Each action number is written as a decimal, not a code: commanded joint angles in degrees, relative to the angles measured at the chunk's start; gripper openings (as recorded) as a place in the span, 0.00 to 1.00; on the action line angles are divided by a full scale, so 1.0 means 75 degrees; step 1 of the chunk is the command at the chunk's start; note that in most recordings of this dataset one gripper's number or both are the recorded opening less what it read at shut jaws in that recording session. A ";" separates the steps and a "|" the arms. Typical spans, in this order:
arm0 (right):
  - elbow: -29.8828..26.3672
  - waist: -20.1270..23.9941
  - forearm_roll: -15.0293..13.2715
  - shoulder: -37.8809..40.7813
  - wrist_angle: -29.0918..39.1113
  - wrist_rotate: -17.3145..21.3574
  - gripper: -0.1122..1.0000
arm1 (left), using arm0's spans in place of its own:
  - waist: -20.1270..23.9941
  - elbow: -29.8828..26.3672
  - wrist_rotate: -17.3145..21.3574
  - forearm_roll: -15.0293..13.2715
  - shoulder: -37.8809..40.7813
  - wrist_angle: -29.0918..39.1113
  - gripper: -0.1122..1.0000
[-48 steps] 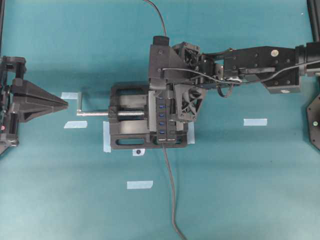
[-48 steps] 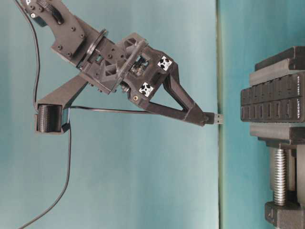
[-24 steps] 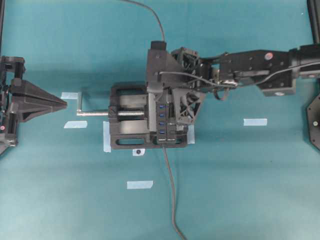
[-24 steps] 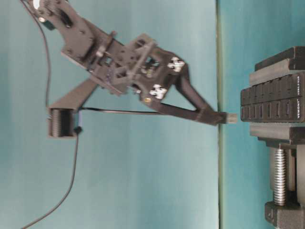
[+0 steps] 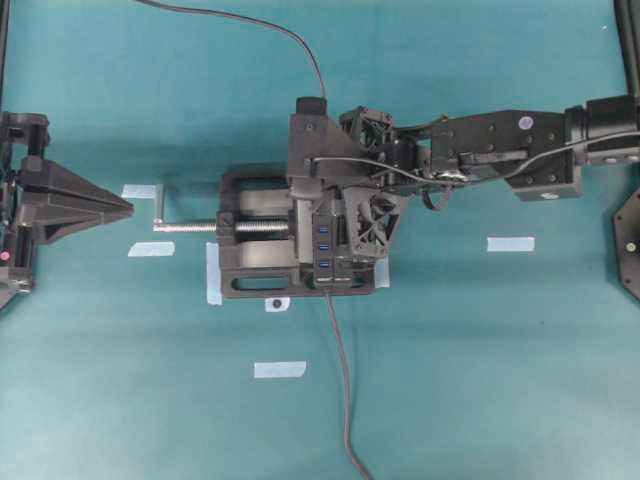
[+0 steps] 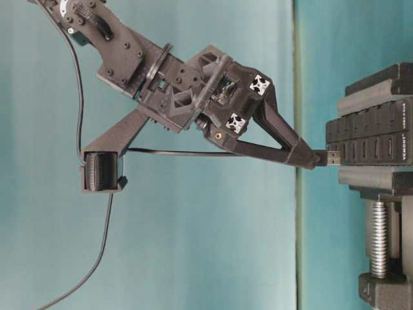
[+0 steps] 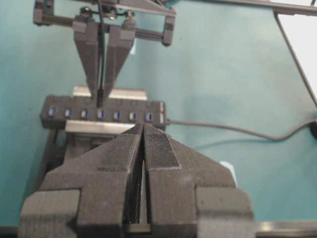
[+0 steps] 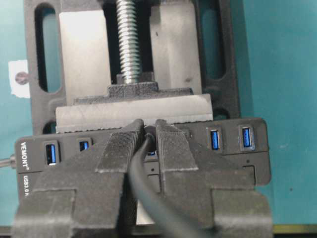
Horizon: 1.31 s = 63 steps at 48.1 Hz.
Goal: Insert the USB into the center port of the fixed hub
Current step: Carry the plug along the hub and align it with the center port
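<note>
Left gripper (image 5: 128, 207) waits at nine o'clock with fingers pressed together (nothing between them), vise (image 5: 255, 232) mid-table clamps the fixed hub (image 5: 325, 245), and right gripper (image 6: 316, 158) pinches the USB (image 6: 331, 157), tip at the port row.

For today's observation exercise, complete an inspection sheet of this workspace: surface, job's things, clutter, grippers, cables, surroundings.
Surface: teal mat.
Job's things: USB at the face of the fixed hub; hub clamped in vise.
Clutter: tape strips on mat.
Grippers: right gripper shut on USB; left gripper shut, holding nothing, apart from the hub.
Cables: USB cable trails back; hub cable runs off mat.
Surroundings: frame rails at the table's edges, white area beyond.
</note>
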 commanded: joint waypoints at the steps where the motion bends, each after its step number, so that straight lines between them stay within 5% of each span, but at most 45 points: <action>1: -0.0047 0.0012 0.0023 -0.0094 -0.0035 0.0023 0.18 | 0.0012 -0.0094 0.0000 0.0000 0.0047 -0.0070 0.11; 63: 0.0070 -0.0012 0.0023 0.0164 -0.0035 0.0012 0.18 | 0.0012 -0.0094 0.0000 0.0012 0.0047 -0.0070 0.11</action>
